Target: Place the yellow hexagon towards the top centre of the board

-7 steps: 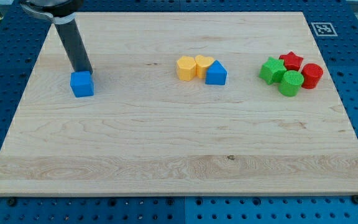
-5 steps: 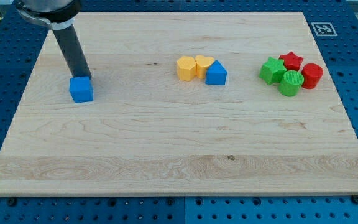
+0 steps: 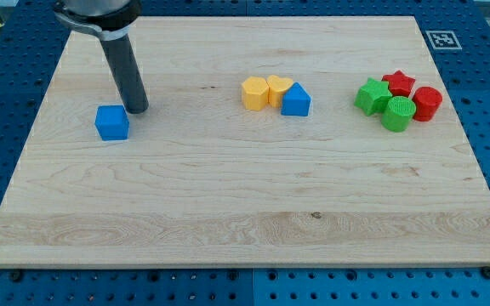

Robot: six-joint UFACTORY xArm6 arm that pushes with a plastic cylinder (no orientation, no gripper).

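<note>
Probably light, rigid and easy to slide, the yellow hexagon (image 3: 254,93) sits mid-board towards the top edge, touching a yellow heart (image 3: 279,88); push its lower face. My tip (image 3: 139,110), a bare rod, pinches nothing, beside the blue cube (image 3: 111,123)

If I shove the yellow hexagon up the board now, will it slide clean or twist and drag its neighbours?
The yellow hexagon looks squat and flat-based, so it will probably slide rather than tip. It touches the yellow heart, so a push from the view's left would likely carry both. Its angled faces may make it twist on an off-centre push. My tip is beside the blue cube.
</note>
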